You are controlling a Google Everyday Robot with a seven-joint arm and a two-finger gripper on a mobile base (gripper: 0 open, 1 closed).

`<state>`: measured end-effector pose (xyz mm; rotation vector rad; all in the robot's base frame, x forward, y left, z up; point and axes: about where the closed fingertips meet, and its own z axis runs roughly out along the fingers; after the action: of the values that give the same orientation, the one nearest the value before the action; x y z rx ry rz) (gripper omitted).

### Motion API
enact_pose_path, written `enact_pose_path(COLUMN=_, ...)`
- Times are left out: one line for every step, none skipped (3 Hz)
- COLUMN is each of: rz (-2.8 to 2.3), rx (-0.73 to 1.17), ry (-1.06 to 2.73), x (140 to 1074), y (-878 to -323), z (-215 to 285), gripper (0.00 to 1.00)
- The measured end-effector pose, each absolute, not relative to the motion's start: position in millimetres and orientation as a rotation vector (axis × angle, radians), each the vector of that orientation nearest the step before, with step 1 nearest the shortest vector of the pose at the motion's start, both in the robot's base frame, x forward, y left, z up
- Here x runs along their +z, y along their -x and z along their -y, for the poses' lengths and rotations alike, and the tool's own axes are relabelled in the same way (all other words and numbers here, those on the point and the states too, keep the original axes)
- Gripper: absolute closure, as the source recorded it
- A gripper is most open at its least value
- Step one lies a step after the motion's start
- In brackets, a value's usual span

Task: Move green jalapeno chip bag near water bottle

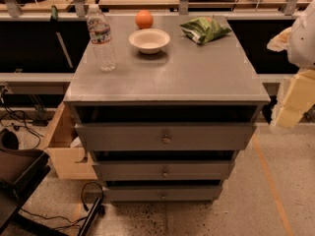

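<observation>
The green jalapeno chip bag [204,29] lies flat at the back right of the grey cabinet top [187,77]. The water bottle [101,37], clear with a white cap and a label band, stands upright at the left edge of the same top. The bag and the bottle are far apart, with a white bowl between them. My gripper [295,100] hangs at the right edge of the view, beside and above the cabinet top's right edge, away from both objects and holding nothing that I can see.
A white bowl [149,40] sits at the back middle of the top, with an orange [144,19] just behind it. The cabinet has three drawers [165,136] pulled slightly out. A rail [157,6] runs behind it. Cables and a dark chair [19,176] are on the floor at the left.
</observation>
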<state>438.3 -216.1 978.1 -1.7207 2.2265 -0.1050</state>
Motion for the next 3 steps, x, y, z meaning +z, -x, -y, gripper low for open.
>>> enact_pose_path(rz=-2.226, rx=-0.105, ry=1.721, x=978, y=-438, z=216, gripper=0.0)
enact_pose_path(rz=-2.172, rx=-0.069, ry=1.541, x=981, y=-472, z=227, gripper=0.0)
enact_pose_path(rz=-2.106, rx=-0.015, ry=1.304, x=980, y=-515, z=251, gripper=0.0)
